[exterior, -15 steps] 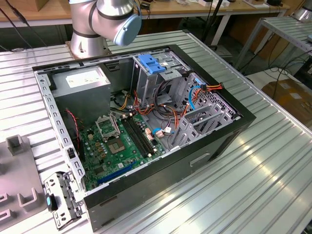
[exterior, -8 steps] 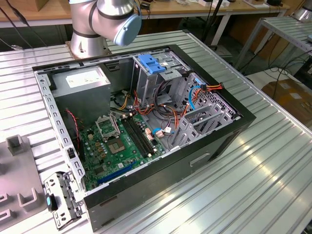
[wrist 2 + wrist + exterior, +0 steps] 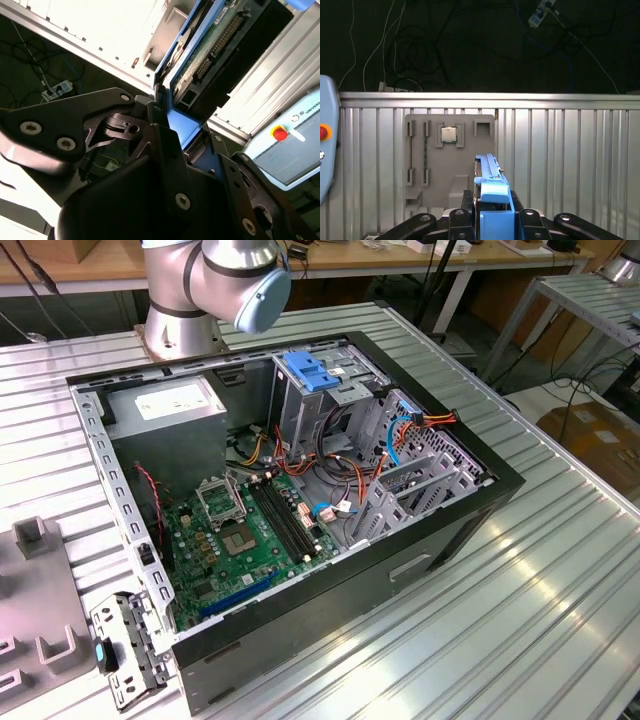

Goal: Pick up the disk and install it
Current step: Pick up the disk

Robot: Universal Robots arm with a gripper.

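Note:
In both wrist views my gripper (image 3: 492,212) is shut on the disk (image 3: 491,187), clamping its bright blue carrier rail between the black fingers (image 3: 466,202). The first wrist view has the disk edge-on, standing up from the jaws above a ribbed metal table. In the second wrist view the disk (image 3: 217,37) shows its green circuit-board side and connector, framed by the blue rail, with the gripper (image 3: 182,129) at its near end. The open computer case (image 3: 480,502) lies on the table in the exterior view, with a blue-topped drive cage (image 3: 314,372) at its far side.
A grey fixture plate (image 3: 432,165) holding a small square chip (image 3: 448,134) lies on the table beyond the disk. A pendant with a red button (image 3: 280,134) sits to one side. Motherboard (image 3: 240,530), cables (image 3: 345,475) and the arm's base (image 3: 185,310) show in the exterior view.

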